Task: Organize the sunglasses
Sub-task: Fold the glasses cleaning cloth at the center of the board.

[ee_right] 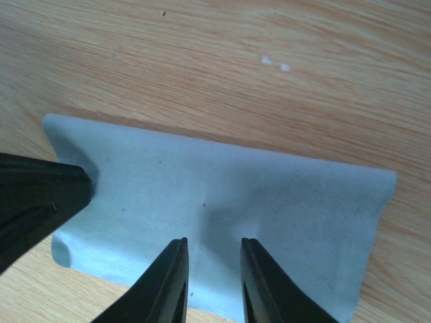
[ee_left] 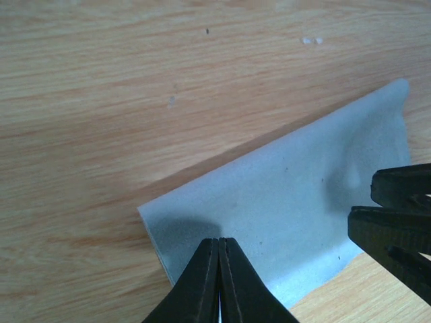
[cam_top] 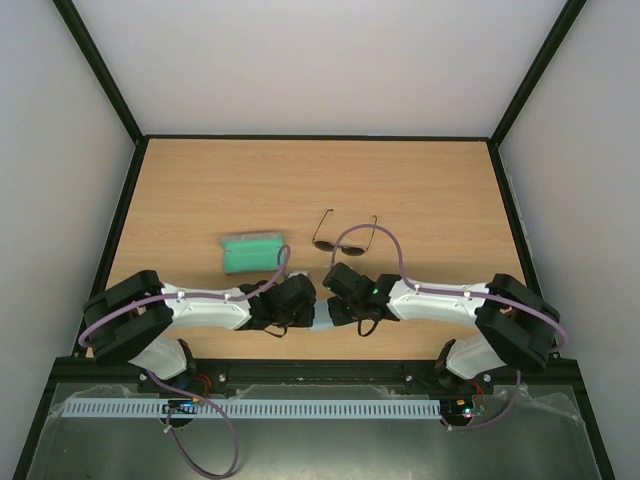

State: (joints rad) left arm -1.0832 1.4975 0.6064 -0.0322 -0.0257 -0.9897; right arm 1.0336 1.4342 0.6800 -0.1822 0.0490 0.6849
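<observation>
1. Black fingers of the left gripper (ee_left: 219,241) were pressed together, above a light blue square cloth (ee_left: 303,208).
2. The right gripper (ee_right: 214,245) was spread, with its two fingers apart over another part of the same cloth.
3. Beyond both grippers, thin dark wire-framed sunglasses (cam_top: 343,243) with rounded lenses lay on the light wooden table (cam_top: 420,190), their temples unfolded.
4. They sat near the right side of an open rectangular case with green lining (cam_top: 252,252), not touching it.

Matt cloth (ee_right: 229,202), wood-grain table (ee_right: 202,54), wire-framed sunglasses (cam_top: 345,237)
</observation>
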